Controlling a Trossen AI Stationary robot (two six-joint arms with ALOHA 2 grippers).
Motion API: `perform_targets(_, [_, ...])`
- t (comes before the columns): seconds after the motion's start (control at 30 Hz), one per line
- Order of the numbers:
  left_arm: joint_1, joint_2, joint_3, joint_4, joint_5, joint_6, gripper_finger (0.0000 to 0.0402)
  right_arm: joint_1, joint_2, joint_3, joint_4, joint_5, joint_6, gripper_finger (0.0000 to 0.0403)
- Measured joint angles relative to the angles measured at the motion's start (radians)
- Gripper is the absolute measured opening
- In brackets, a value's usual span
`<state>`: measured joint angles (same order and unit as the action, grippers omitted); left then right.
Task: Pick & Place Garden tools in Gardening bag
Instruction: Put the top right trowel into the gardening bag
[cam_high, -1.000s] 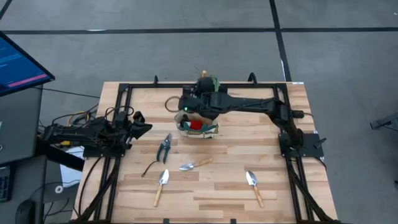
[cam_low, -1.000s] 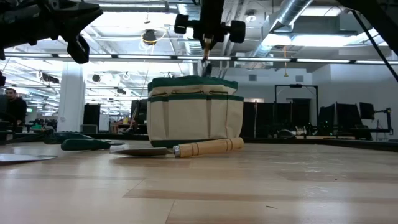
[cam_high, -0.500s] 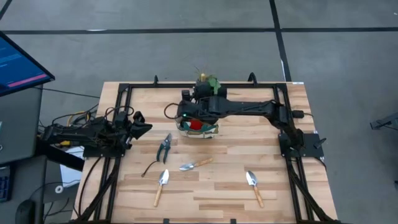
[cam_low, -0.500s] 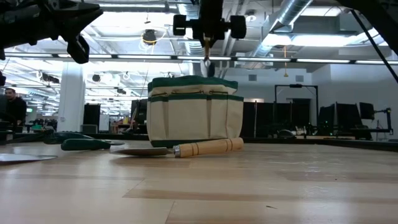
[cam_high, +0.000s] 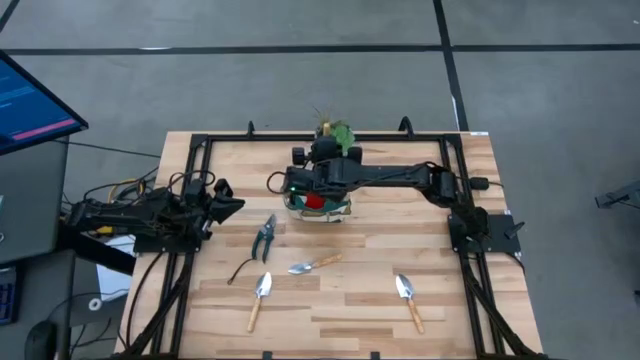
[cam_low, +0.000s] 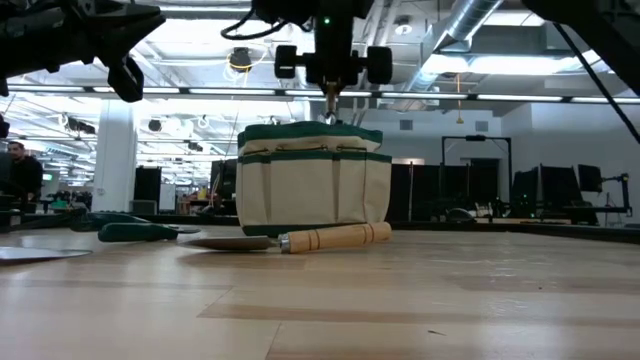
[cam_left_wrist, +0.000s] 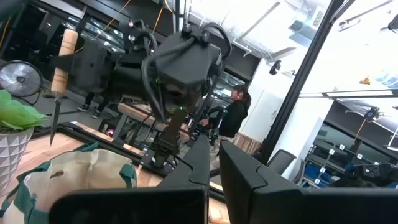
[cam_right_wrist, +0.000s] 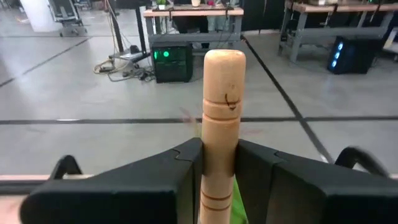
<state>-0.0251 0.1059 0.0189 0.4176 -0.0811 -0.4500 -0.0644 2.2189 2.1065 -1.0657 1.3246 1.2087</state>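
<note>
Now: right gripper (cam_right_wrist: 217, 165) jaws clamped on wooden-handled tool (cam_right_wrist: 221, 124), above gardening bag (cam_low: 313, 180)
Tip: lower straight, blade first, release inside
Bag: red item (cam_high: 314, 200) inside
Left gripper (cam_high: 222, 200): jaws together, waiting at left edge
Tabletop (cam_high: 370, 290): three trowels, pruning shears (cam_high: 264, 237) remaining

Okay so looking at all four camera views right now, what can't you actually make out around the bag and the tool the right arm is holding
- Working end of the wooden-handled tool held in the right gripper: right wrist view shows only the handle; left wrist view shows a pointed blade.
- Inside of the gardening bag: low view shows only its outer wall; in the high view the right arm covers most of it, leaving only a red patch.
- Black curved tool: too thin in the high view to identify.
- Left gripper: fingertips touch, nothing between.
</note>
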Motion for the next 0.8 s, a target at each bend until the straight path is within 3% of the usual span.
perform_targets(0.2, [0.0,0.0,0.0,0.004,0.0,0.0,0.0008,0.037,-0.079,0.048,-0.214,-0.159,-0.156,0.0059])
perform_targets(0.33, [0.0,0.002,0.0,0.005,0.0,0.0,0.0008,0.057,-0.141,0.071,-0.505,-0.354,0.082,0.0059])
perform_targets(0.57, [0.0,0.007,0.0,0.011,0.0,0.0,0.0008,0.108,-0.187,-0.047,-0.502,-0.697,0.251,0.0059])
perform_targets(0.8, [0.0,0.026,0.001,0.011,0.0,0.0,0.0008,0.206,-0.139,-0.216,-0.493,-0.905,0.538,0.0059])
